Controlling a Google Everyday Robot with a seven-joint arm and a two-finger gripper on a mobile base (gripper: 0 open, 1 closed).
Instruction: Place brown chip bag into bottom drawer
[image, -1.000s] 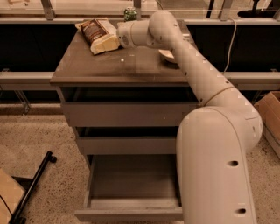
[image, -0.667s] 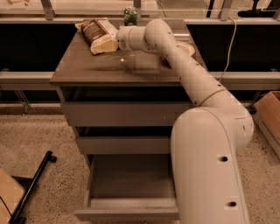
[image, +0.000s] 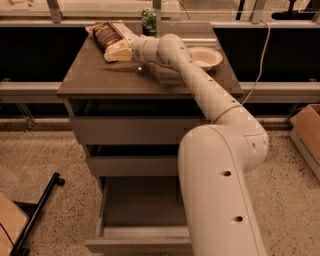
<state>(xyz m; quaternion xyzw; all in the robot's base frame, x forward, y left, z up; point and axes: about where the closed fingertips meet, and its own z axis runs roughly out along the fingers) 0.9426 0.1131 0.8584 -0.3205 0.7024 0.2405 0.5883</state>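
Note:
The brown chip bag (image: 111, 38) lies on the cabinet top (image: 100, 75) at its back left, dark brown end towards the back, pale yellow end towards the front. My gripper (image: 128, 51) is at the bag's pale yellow end, touching it; the white wrist hides most of it. The arm reaches up from the lower right across the cabinet. The bottom drawer (image: 140, 207) is pulled out and open below, and the part of its inside that shows is bare. The arm hides its right part.
A green can (image: 149, 21) stands at the back edge of the top, just right of the bag. A pale bowl (image: 206, 56) sits on the right of the top. The two upper drawers (image: 125, 131) stand slightly out. A black bar (image: 37, 212) lies on the floor at left.
The forearm has swung to the left, so the bowl now shows. The gripper stays at the bag's pale end, and the bag has barely shifted.

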